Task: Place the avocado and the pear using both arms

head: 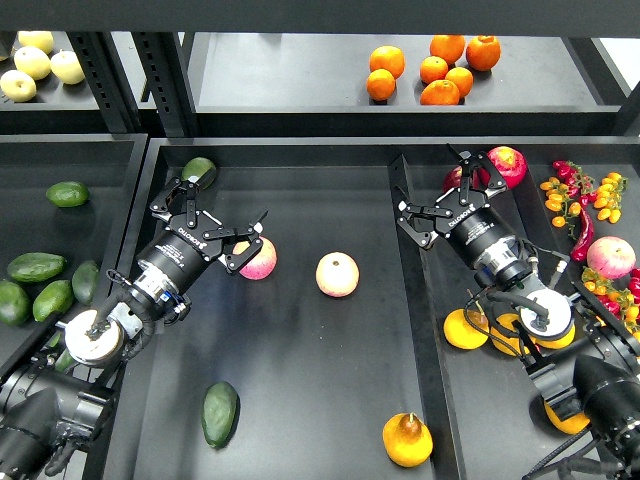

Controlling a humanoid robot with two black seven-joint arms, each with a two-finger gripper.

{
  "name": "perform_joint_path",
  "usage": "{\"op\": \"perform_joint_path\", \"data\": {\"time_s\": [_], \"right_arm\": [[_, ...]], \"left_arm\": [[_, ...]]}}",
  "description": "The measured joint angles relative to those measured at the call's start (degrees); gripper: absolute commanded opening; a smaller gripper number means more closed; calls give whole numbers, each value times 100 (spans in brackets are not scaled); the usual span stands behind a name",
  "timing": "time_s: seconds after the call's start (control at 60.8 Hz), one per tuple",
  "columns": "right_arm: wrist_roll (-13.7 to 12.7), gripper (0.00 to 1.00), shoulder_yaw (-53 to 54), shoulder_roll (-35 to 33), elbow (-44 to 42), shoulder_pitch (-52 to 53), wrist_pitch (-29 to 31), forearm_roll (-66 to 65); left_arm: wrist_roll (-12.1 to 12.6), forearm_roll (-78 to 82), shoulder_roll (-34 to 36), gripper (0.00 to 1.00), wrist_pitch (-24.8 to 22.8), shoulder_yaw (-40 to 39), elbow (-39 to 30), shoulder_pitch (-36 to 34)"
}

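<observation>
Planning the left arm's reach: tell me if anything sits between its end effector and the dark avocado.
Nothing visible does. The left end effector hangs open above the tray; the avocado lies nearer the robot on bare tray floor. The closest apple sits off that path.

A: What's covered?
B: The left gripper (214, 222) overlaps a pink apple (260, 260); the right arm hides part of the yellow pears.
A: And cut off?
B: The green fruit at the left edge.

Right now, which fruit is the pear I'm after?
Look in the large middle tray, at its near edge. The pear sits right of the dark avocado. It alone is orange-yellow with a brownish narrow top; the apples farther back are round and pinkish.
</observation>
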Motion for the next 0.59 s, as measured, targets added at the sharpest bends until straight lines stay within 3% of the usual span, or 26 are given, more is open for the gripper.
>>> {"op": "perform_joint_path", "data": {"time_s": [0.592], "right_arm": [[0,99,31,0,-11,0,0,7]], "left_arm": [[90,1,0,99,0,-22,-14,29]]}}
